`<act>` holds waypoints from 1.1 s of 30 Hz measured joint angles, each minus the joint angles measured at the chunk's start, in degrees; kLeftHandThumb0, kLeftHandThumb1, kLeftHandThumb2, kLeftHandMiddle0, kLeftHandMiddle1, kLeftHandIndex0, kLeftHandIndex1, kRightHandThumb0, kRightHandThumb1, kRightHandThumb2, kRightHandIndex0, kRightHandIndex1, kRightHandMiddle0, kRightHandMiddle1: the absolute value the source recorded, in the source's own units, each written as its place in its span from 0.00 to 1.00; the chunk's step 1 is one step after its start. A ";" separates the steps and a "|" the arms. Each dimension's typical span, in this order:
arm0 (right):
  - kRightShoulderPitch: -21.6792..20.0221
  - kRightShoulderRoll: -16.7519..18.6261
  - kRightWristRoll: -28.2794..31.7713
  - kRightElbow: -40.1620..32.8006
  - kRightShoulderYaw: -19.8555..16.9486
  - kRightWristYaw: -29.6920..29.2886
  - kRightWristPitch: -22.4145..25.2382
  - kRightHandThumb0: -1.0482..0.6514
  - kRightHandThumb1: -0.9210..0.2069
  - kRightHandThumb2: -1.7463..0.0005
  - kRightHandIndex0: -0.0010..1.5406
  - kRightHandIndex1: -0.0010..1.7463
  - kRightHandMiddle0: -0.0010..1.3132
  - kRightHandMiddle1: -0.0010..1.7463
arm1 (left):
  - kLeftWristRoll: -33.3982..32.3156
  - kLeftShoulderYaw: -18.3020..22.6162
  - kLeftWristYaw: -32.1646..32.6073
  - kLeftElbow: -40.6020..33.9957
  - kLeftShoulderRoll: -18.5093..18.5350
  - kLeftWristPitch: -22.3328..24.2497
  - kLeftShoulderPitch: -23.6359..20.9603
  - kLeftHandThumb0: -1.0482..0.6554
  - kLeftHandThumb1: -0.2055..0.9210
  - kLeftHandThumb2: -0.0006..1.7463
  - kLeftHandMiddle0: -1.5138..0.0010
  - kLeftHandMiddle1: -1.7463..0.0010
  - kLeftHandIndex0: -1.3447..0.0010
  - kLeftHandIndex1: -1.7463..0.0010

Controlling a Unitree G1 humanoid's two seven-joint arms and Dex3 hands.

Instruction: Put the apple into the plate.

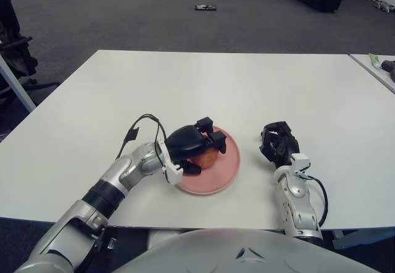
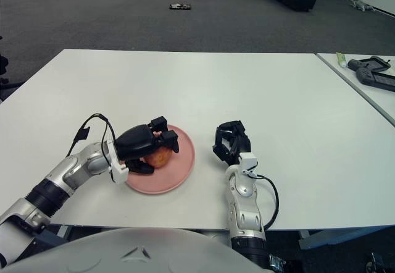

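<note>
A red-orange apple [image 1: 208,158] sits low on the left half of the pink plate [image 1: 223,169], near the middle of the white table. My left hand [image 1: 195,144] covers it from above and from the left, with its black fingers curled around the fruit, so most of the apple is hidden. The underside of the apple looks level with the plate's surface. My right hand [image 1: 277,142] shows just right of the plate, fingers relaxed and holding nothing.
The white table [image 1: 234,88] stretches far behind the plate. A second table at the right edge carries a green tube [image 2: 341,57] and a dark device [image 2: 373,72]. A dark chair [image 1: 13,44] stands off the table's left side.
</note>
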 measured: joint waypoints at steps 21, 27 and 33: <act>-0.02 0.00 0.01 -0.31 0.13 -0.05 0.58 0.39 0.21 0.51 0.34 0.81 0.25 1.00 | -15.53 -1.40 -22.02 -1.20 2.34 1.55 -2.67 0.01 1.00 0.55 1.00 0.99 1.00 0.99; -0.01 0.00 0.02 -0.42 0.17 -0.04 0.72 0.39 0.21 0.51 0.33 0.81 0.25 1.00 | -16.90 -0.94 -22.05 -0.42 1.97 -0.61 -2.65 0.00 1.00 0.57 1.00 1.00 1.00 1.00; 0.00 -0.01 0.03 -0.43 0.19 0.26 0.72 0.39 0.20 0.51 0.33 0.80 0.25 1.00 | -17.24 -0.07 -22.02 -0.43 1.95 -1.34 -2.65 0.00 1.00 0.56 1.00 1.00 1.00 1.00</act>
